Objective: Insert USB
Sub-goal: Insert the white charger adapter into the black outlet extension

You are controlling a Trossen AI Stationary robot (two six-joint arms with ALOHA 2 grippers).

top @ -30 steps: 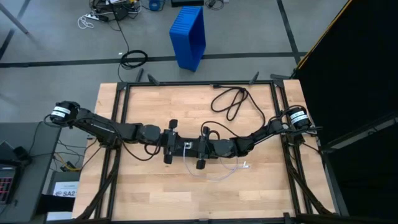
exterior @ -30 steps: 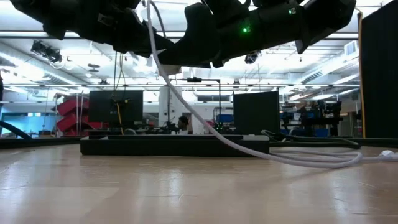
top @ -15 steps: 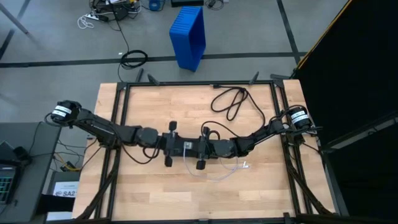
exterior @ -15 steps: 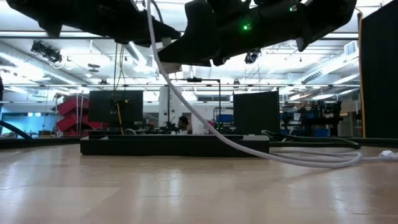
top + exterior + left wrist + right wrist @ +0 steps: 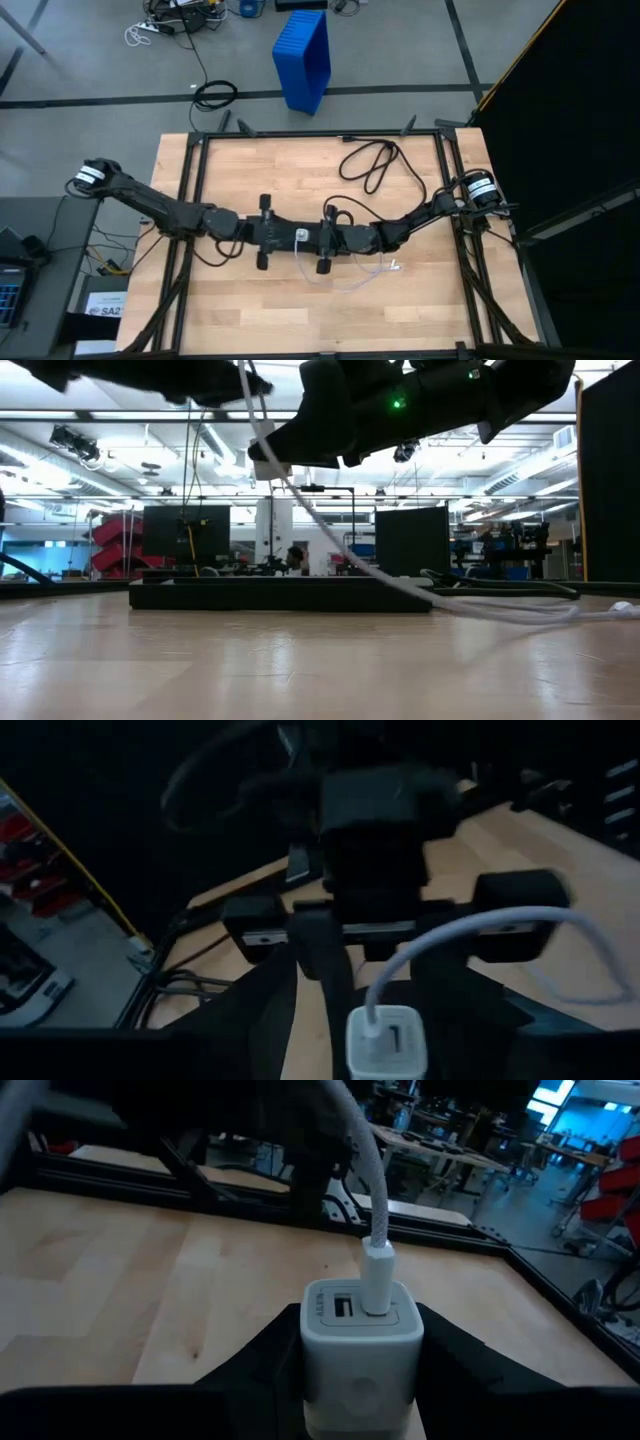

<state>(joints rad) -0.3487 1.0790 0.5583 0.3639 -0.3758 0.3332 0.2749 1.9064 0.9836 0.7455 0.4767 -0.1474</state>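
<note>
At bench (image 5: 250,170) centre: left gripper (image 5: 283,233) drawn back from charger (image 5: 360,1342), released; right gripper (image 5: 312,238) level, grasping charger, USB (image 5: 368,1230) plugged in.

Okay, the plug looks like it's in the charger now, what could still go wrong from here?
1. The USB cable hangs from the plug to the table, close to the left gripper; a snag could pull it out.
2. The right gripper holds the charger above the table; a slip could drop it.
</note>
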